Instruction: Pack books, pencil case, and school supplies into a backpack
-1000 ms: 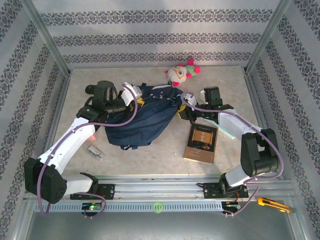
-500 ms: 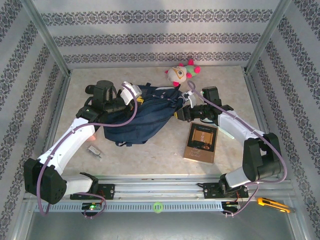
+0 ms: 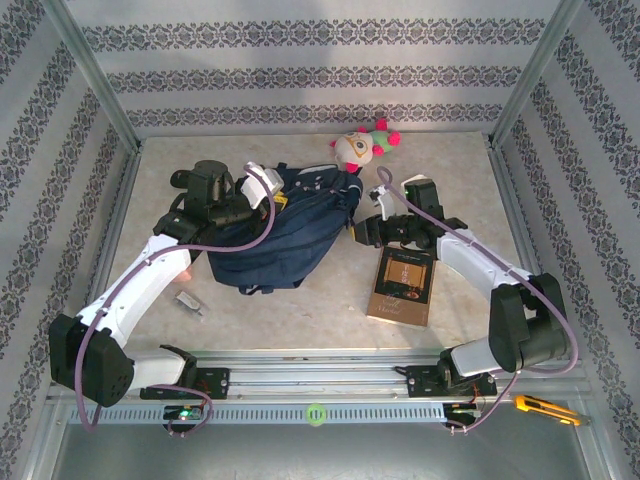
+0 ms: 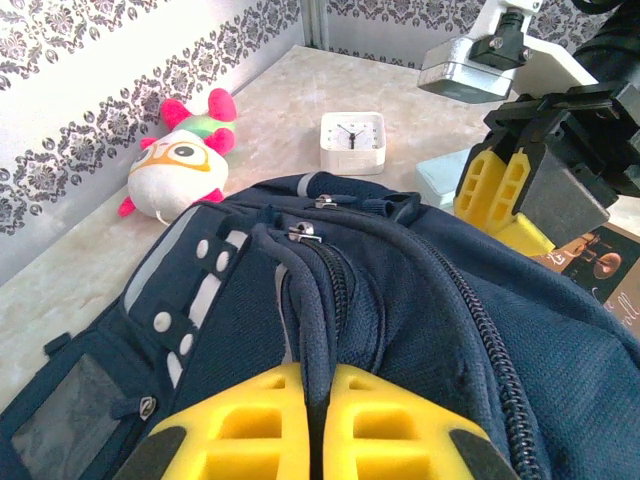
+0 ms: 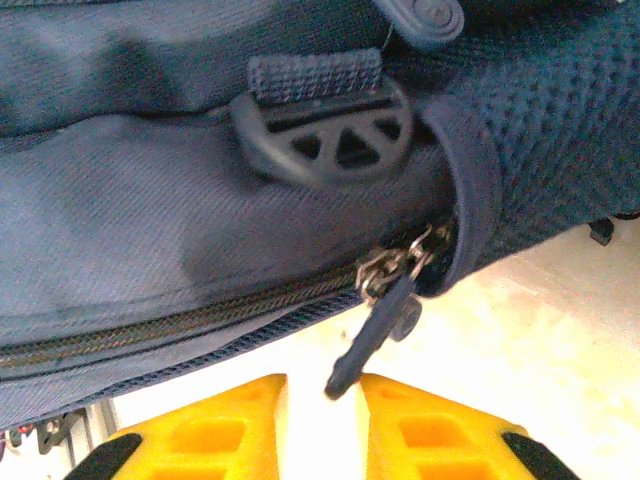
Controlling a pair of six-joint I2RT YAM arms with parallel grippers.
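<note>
Brown book near navy backpack carries lettering too small to read.

Pale marbled counter. Navy backpack lies ctr-left, plush toy just behind it. Brown book flat to its right, apart. White square clock & mint pencil case sit beyond the backpack. 1 small grey item front-left.

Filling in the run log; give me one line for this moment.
left gripper: shut on backpack fabric edge | right gripper: open at zipper pull | book: on table, unpacked
</note>
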